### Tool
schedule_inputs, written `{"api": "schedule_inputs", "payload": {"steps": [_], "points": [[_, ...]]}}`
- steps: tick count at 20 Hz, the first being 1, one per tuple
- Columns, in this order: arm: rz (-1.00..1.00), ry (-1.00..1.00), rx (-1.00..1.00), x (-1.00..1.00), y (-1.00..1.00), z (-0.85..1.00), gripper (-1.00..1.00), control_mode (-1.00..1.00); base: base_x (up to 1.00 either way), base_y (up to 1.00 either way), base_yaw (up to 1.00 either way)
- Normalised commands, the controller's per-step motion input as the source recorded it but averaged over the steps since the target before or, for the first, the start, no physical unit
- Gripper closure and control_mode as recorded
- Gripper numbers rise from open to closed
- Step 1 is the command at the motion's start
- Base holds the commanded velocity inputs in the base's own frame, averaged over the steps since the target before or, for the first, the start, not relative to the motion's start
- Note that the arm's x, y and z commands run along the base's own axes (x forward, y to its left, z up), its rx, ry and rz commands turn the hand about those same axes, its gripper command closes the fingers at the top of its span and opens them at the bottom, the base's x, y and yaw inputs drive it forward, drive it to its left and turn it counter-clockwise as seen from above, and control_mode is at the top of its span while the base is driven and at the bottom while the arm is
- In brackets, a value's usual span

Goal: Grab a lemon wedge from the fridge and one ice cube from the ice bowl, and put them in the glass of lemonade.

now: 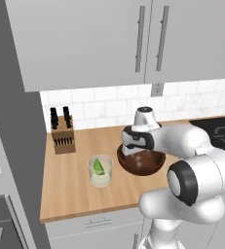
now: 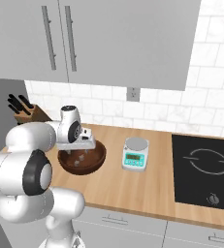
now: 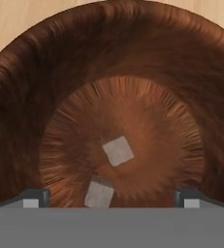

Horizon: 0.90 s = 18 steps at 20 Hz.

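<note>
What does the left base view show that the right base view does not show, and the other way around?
Left base view alone: the glass of lemonade with the lemon wedge already inside it, standing on the counter left of the bowl.

Right base view alone: a small white kitchen scale right of the bowl, apart from it.

Both: the ice bowl with pale ice cubes inside, the open gripper reaching down into it, the knife block, the black cooktop and the wooden counter.

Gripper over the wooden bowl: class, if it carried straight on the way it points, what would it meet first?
Probably an ice cube on the ice bowl floor; the open gripper points down at the two cubes, though depth is uncertain.
</note>
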Motion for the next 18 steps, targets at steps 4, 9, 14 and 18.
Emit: {"api": "schedule_inputs", "payload": {"steps": [4, 9, 14, 18], "points": [[0.0, -0.03, 0.0, 0.0, -0.02, -0.06, -1.0, -1.0, 0.0, 0.0, 0.0], [0.0, 0.0, 0.0, 0.05, 0.0, -0.29, -1.0, -1.0, 0.0, 0.0, 0.0], [0.0, 0.0, 0.0, 0.13, 0.0, -0.2, -1.0, -1.0, 0.0, 0.0, 0.0], [0.0, 0.0, 0.0, 0.16, 0.0, 0.0, -1.0, -1.0, 0.0, 0.0, 0.0]]}}
